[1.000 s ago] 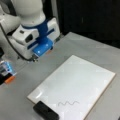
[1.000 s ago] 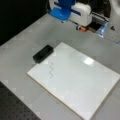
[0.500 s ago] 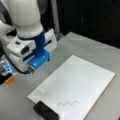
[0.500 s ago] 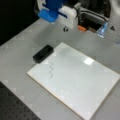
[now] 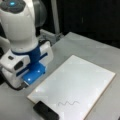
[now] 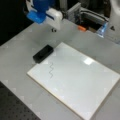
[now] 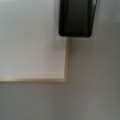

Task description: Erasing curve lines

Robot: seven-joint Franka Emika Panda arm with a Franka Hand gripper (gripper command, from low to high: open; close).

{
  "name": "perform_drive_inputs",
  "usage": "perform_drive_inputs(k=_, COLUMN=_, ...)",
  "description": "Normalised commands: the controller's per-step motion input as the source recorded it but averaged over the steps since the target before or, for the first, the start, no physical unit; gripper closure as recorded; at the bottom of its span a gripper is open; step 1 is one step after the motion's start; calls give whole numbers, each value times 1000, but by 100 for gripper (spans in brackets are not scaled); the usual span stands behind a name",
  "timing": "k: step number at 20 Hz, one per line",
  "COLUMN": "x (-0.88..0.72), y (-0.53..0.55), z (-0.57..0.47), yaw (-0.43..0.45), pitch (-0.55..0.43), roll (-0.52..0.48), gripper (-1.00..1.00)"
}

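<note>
My pincer is hanging over the table; I cannot tell if it is spread. The curve lines are sitting on the white board, near the black eraser. It looks light and stiff; I would pinch its long sides.

Hand hangs above bare counter, apart from everything. Air beneath it open. Eraser lies on the board's short edge, near the hand, on the line from hand to curve lines. Board surface past the eraser flat, unobstructed. Orange object and rig parts stand behind the hand.
</note>
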Motion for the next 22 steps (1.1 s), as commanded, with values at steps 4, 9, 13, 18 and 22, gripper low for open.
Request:
perform_drive_inputs(k=4, x=242, y=-233, z=-35, yaw=143, pitch=50, roll=1, gripper=-100)
perform_drive_inputs(k=9, x=266, y=-242, z=-35, yaw=142, pitch=26, roll=9, gripper=-100)
perform_drive_inputs(k=13, x=244, y=-229, z=-74, yaw=143, pitch=27, roll=30, gripper=-100)
perform_drive_inputs(k=18, x=214, y=-203, z=-71, yaw=119, pitch=29, roll=57, gripper=-100)
perform_drive_inputs(k=22, x=166, y=-142, z=16, yaw=67, pitch=39, roll=84, gripper=-100)
